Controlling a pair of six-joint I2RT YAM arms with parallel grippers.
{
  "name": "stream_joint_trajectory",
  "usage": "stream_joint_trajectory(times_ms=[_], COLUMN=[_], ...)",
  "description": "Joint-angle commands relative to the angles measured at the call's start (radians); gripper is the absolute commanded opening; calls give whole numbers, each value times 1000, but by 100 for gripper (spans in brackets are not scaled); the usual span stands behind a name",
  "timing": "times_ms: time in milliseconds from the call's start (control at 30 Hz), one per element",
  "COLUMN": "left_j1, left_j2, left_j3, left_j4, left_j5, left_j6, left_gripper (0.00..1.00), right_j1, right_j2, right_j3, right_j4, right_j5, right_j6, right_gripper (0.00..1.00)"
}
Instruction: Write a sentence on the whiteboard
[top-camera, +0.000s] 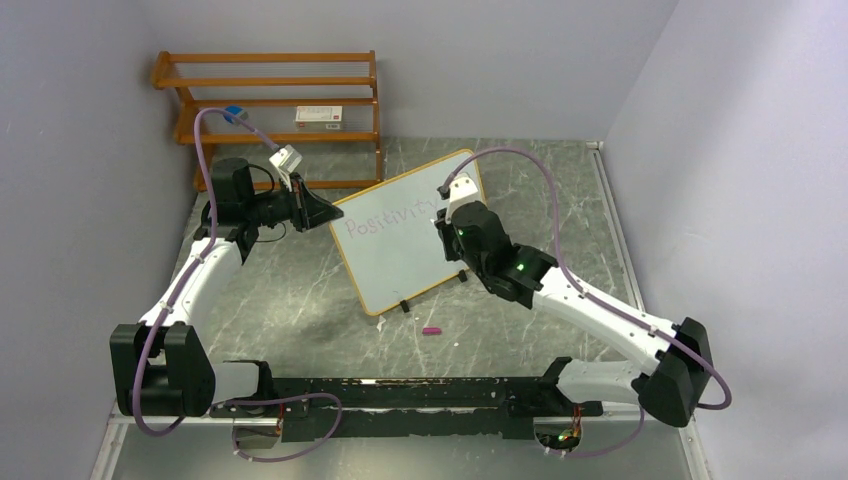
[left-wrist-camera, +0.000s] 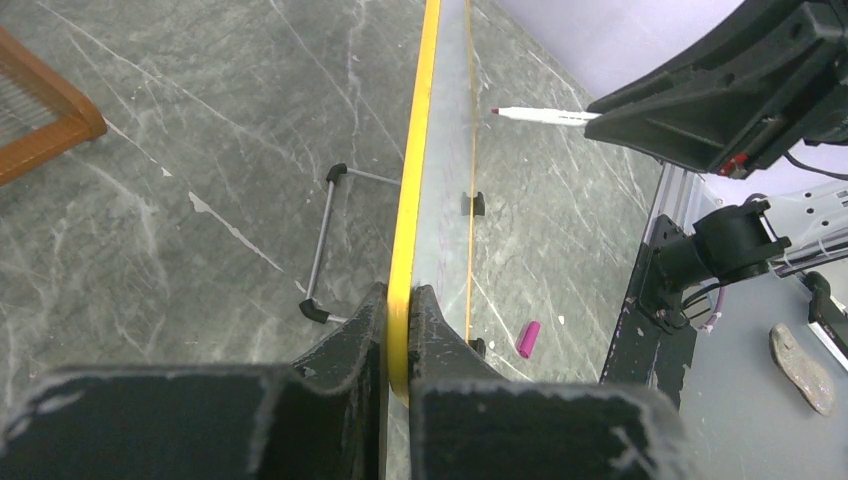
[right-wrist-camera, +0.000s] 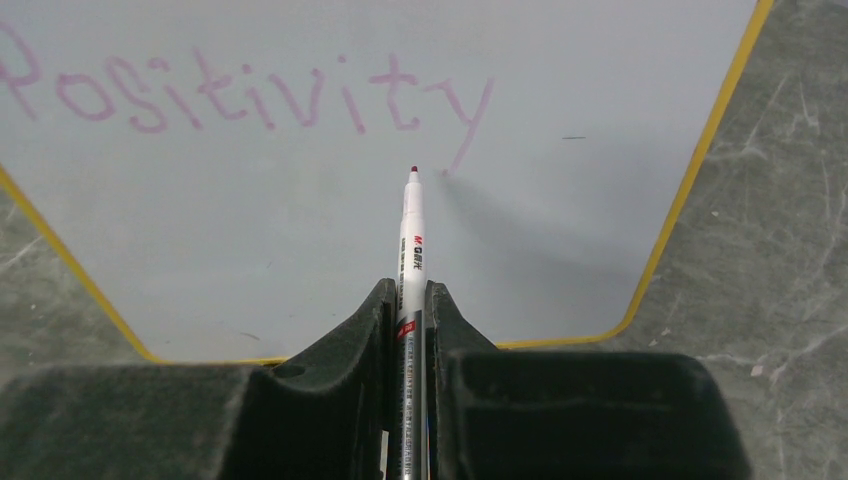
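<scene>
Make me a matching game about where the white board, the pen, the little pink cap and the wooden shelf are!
1. white rectangular board with yellow frame
2. white marker pen
3. small pink plastic cap
4. brown wooden shelf

A. lying on the grey marble table
B. clamped in the left gripper
C. standing at the table's far edge
D. held in the right gripper

Pairs: 1-B, 2-D, 3-A, 4-C.

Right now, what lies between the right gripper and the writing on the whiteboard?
Only the marker the right gripper holds, tip just below the writing's final y; otherwise bare whiteboard. The right wrist view shows it.
</scene>
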Motion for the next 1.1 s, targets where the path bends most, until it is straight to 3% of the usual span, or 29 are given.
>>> stream_joint_trajectory(times_ms=[0, 467, 1067], left_j1=[-10, -10, -11], left_j2=[14, 9, 6], left_j3=[3, -3, -4], left_j4=[-25, -17, -21], left_j5=[-51, -71, -69], left_j6=[82, 68, 69], left_gripper=[5, 5, 5], right_j1=[44, 266, 384], right_j2=[-39, -18, 179], right_j3=[-43, -135, 10], right_j4=[60, 151, 211], right_j5=[33, 144, 248], right_j6=[11, 25, -20], right_gripper=[0, 0, 0])
